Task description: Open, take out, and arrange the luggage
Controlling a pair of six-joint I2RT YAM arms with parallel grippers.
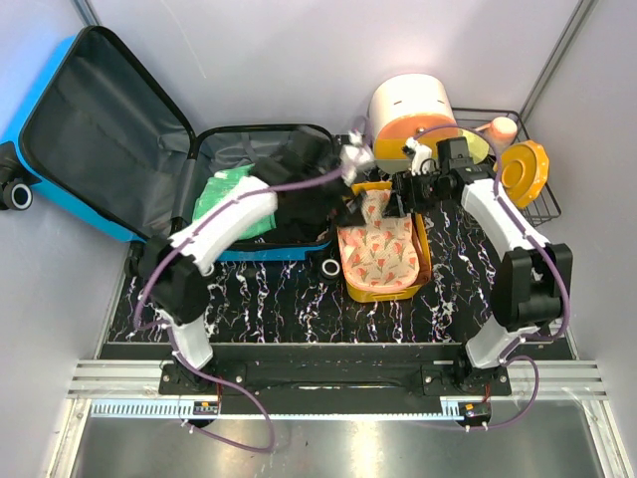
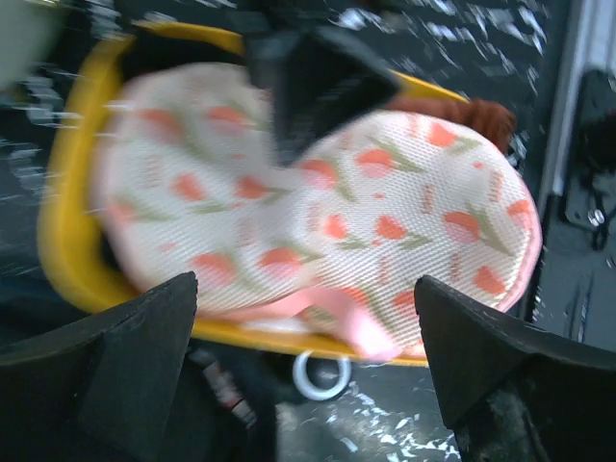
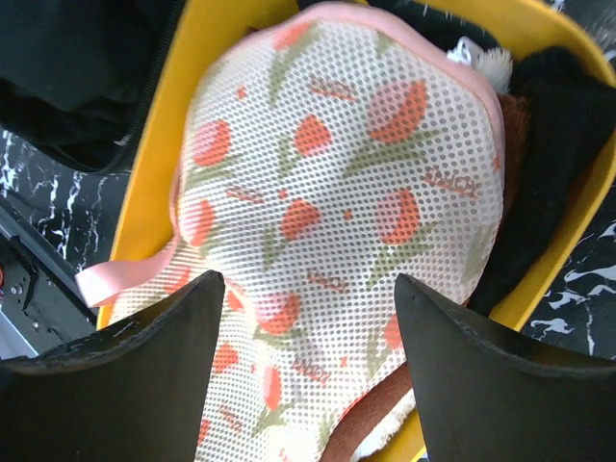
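While left gripper (image 2: 303,289) and right gripper (image 3: 310,284) both hang released, empty, over the mesh pouch (image 1: 378,249) in the yellow basin (image 1: 426,261), the luggage (image 1: 100,119) lies open at 10 o'clock. Risk: jaws closing off-centre could snag only the pink loop (image 3: 106,284), dragging the pouch and tipping the basin.

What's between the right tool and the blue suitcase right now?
Top view: the yellow basin holding a tulip-print mesh pouch, with the left tool hovering over it.

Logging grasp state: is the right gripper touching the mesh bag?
Cannot tell. Right wrist view: the open right gripper straddles the mesh bag, but neither contact nor gap shows.
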